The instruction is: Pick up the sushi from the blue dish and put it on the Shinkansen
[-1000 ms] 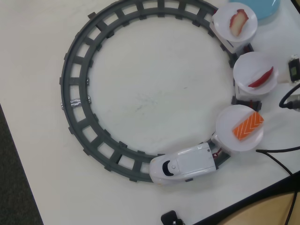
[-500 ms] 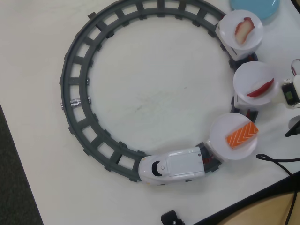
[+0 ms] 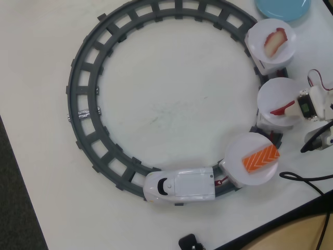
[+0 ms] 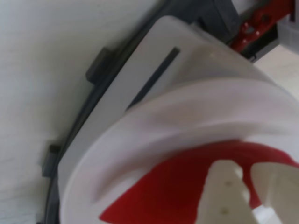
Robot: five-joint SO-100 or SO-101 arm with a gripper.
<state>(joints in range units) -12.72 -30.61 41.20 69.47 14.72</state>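
Sushi (image 3: 281,110) on Shinkansen (image 3: 179,186) plate, end effector (image 4: 247,191) over it.

Table (image 3: 156,114): smooth matt white laminate, faint scuffs near centre. Grey ring track (image 3: 86,78): moulded matt plastic w/ ribbed sleepers, one shiny metallic-looking patch on its left side in overhead view. Shinkansen (image 3: 179,186): glossy white plastic, black windscreen. Round white plates (image 3: 270,39): smooth satin plastic, soft sheen in wrist view. Blue dish (image 3: 283,8): smooth, slight gloss. Sushi (image 4: 187,186): smooth dark-red plastic-looking, matt. Salmon piece (image 3: 260,158): orange w/ white stripes, smooth. Gripper fingers (image 4: 224,186): off-white plastic, slightly grainy, small dimples
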